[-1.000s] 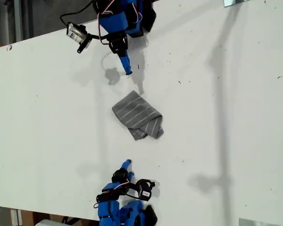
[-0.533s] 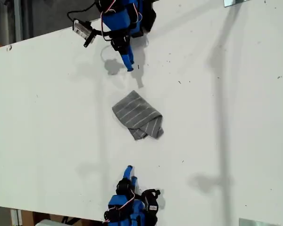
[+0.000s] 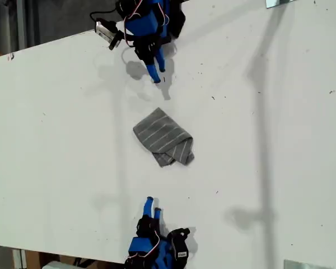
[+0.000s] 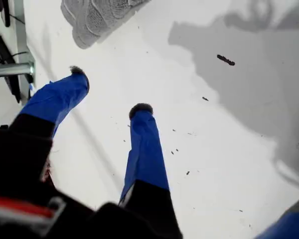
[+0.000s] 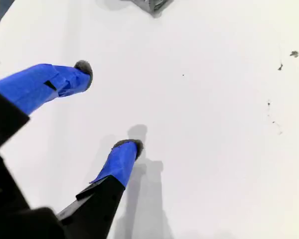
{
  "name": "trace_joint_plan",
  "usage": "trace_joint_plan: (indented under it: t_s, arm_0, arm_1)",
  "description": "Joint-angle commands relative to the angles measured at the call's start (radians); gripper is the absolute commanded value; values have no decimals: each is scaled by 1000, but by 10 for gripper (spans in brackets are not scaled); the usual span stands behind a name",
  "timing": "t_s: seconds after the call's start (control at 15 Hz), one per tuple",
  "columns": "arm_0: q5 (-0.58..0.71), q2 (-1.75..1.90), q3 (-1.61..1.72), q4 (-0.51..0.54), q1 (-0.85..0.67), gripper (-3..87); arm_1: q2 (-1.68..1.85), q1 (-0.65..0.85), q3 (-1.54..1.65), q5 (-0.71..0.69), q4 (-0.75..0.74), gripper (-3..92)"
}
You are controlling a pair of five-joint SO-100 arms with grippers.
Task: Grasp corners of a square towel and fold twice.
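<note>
So the towel [image 3: 164,138] is sitting folded up in the middle of the white table [image 3: 269,168], well apart from both our arms, one at the exterior view's top edge and one at its bottom edge. Our first gripper [image 4: 109,92] and our second gripper [image 5: 109,107] both have their blue fingers spread apart with nothing between them. Honestly we can't match wrist cams to arms for sure, since each only catches a bit of cloth at its edge.

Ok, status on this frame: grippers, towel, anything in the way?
My first gripper open, empty. My second gripper open, empty. Towel lies folded mid-table, untouched, between both arms. Nothing in the way.
</note>
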Motion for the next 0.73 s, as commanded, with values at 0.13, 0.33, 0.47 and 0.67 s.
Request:
trace_joint_plan:
  t_s: [0.13,0.33,0.47,0.67]
  arm_0:
    - [224,5,14,-9,176,222]
    - [333,5,15,-15,178,203]
    - [491,5,20,-23,179,189]
    - [485,5,20,-23,178,173]
  arm_1:
    - [-3,-37,-15,-120,31,225]
    - [-3,-41,-15,-120,31,225]
    - [-3,-40,-15,-120,31,225]
    - [-3,-38,-15,-120,31,225]
